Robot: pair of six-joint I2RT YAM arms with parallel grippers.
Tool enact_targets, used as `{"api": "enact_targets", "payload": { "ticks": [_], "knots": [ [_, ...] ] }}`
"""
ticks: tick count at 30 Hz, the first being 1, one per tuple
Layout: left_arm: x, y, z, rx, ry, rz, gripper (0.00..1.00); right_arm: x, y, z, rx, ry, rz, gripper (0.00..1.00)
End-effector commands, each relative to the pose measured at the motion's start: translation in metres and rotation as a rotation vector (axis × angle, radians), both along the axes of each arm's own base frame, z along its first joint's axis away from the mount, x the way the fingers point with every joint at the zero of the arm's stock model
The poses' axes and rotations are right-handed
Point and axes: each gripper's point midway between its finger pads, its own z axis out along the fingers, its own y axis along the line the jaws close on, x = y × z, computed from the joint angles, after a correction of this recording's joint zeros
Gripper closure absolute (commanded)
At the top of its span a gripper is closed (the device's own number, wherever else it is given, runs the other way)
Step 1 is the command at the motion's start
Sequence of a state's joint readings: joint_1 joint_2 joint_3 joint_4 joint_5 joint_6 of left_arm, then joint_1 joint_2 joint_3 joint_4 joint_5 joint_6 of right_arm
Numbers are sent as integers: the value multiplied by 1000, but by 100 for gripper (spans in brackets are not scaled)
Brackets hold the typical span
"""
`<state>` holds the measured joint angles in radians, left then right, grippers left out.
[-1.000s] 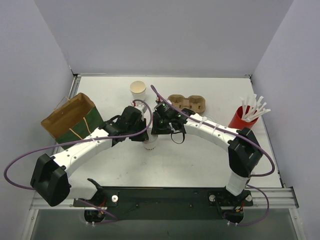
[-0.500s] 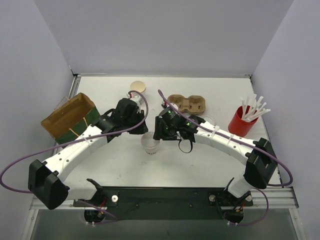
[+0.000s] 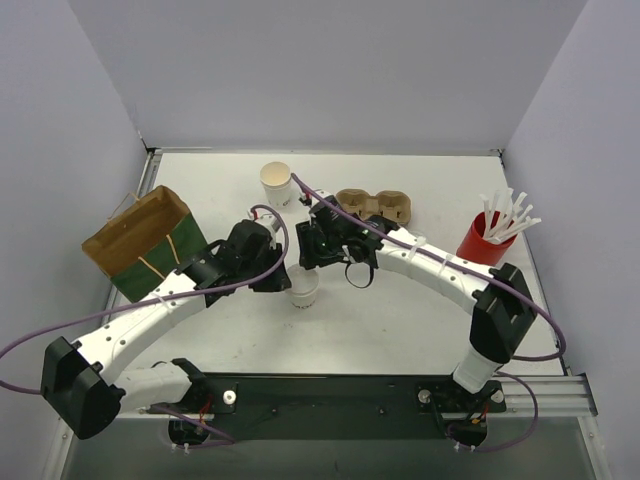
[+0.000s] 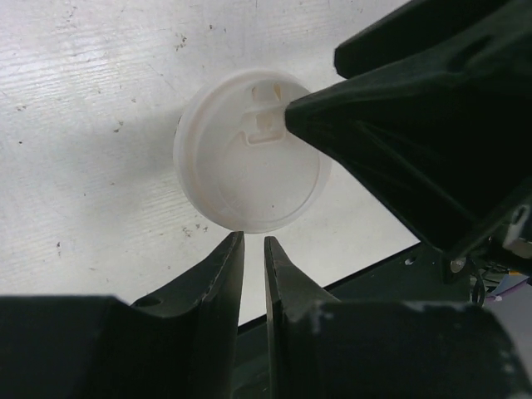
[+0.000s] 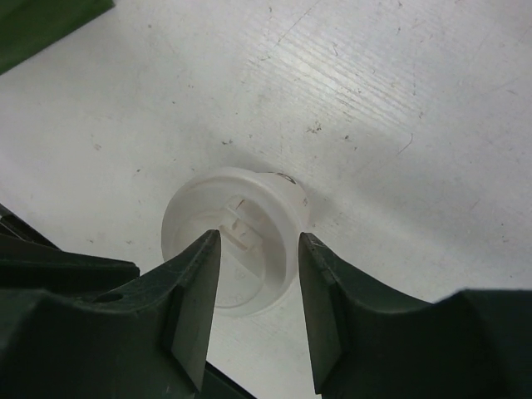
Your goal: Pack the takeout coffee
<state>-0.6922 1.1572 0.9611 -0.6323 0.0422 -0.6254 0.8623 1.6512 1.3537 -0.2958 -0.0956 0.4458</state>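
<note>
Lidded coffee mid-table, both grippers crowding it

The takeout coffee stands upright at table centre, so I'd say this is the grab step. Next it needs a firm pinch, then a carry to the paper bag at 9 o'clock. Right gripper hangs over the lid from 1 o'clock, jaws half apart, gripping nothing. Left gripper, at 10 o'clock, is barely ajar and empty.

We count: one lidded white cup, one open white cup, one red cup, perhaps eight bunched straws, one cardboard carrier, one paper bag.
</note>
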Motion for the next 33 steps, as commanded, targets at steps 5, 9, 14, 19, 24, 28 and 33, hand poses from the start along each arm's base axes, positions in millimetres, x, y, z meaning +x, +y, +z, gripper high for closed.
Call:
{"api": "enact_targets", "payload": {
  "ticks": [5, 9, 14, 19, 24, 28, 33],
  "knots": [
    [2, -13, -7, -19, 8, -4, 74, 9, 8, -8, -39, -11, 77, 63],
    [2, -15, -14, -10, 16, -8, 78, 6, 6, -14, -43, 8, 54, 66],
    [5, -14, -21, 11, 19, -3, 78, 0, -6, -18, -49, 26, 3, 69],
    [13, -17, -26, 32, 18, -3, 80, -9, -15, -22, -54, 55, -43, 73],
    [20, -19, -27, 56, 10, -14, 80, -22, -30, -26, -38, 106, -134, 77],
    [33, -21, -30, 98, -3, -7, 80, -35, -35, -28, -43, 141, -189, 78],
    [46, -29, -28, 112, -13, -21, 81, -45, -42, -28, -20, 166, -254, 78]
  ]
}}
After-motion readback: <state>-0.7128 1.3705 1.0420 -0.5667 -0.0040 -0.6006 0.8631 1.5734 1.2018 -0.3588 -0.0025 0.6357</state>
